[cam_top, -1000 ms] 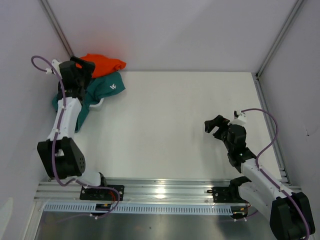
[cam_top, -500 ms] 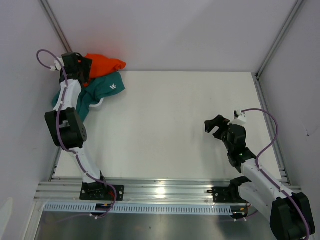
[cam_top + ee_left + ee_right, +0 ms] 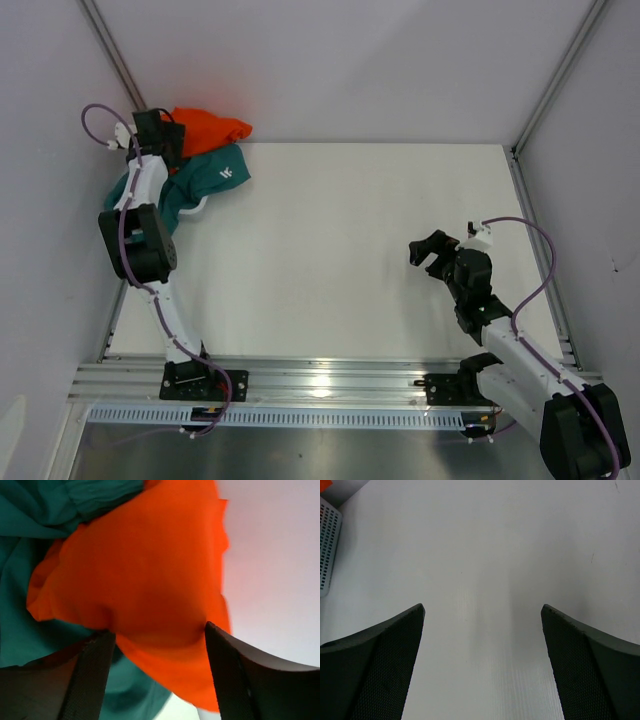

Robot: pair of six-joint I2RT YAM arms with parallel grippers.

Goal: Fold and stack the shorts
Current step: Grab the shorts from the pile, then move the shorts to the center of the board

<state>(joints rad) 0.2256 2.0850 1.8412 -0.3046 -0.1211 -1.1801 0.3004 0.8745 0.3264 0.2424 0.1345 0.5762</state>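
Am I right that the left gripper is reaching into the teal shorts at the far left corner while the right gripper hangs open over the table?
Not quite: the left gripper has the orange shorts between its fingers, not the teal shorts beside them, as the left wrist view shows. The right gripper does hang open over the table.

**Counter: shorts heaped at far-left corner**

White counter (image 3: pixel 350 250), matte. Teal shorts (image 3: pixel 205 178) lie crumpled at the far-left corner, white logo facing up. Orange-red shorts (image 3: pixel 210 128) are bunched against the far edge, touching the teal pair. The right wrist view shows part of a white mesh basket (image 3: pixel 327 545) toward the left; can't tell what it rests on.
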